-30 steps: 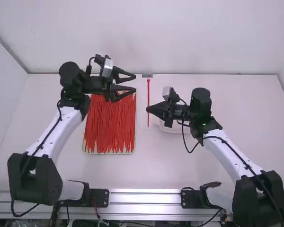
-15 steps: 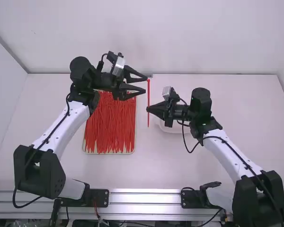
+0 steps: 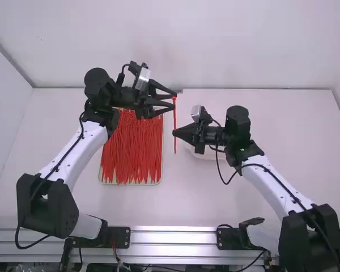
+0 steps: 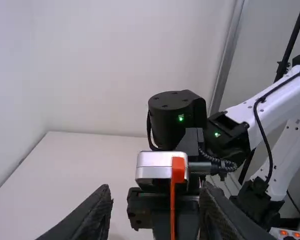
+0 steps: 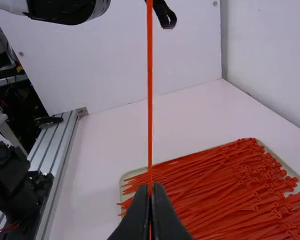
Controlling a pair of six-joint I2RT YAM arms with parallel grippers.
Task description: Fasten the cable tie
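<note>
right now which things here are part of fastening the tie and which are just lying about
In the job:
- red cable tie, held upright
- right gripper, shut on it
- left gripper, open, fingers on either side of the tie's head end

Lying about:
- pile of spare red ties
- tray under them

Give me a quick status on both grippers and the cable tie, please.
Right gripper shut on cable tie, held upright. Left gripper open at its top end. Tray of spare ties on table, not obstructing.
</note>
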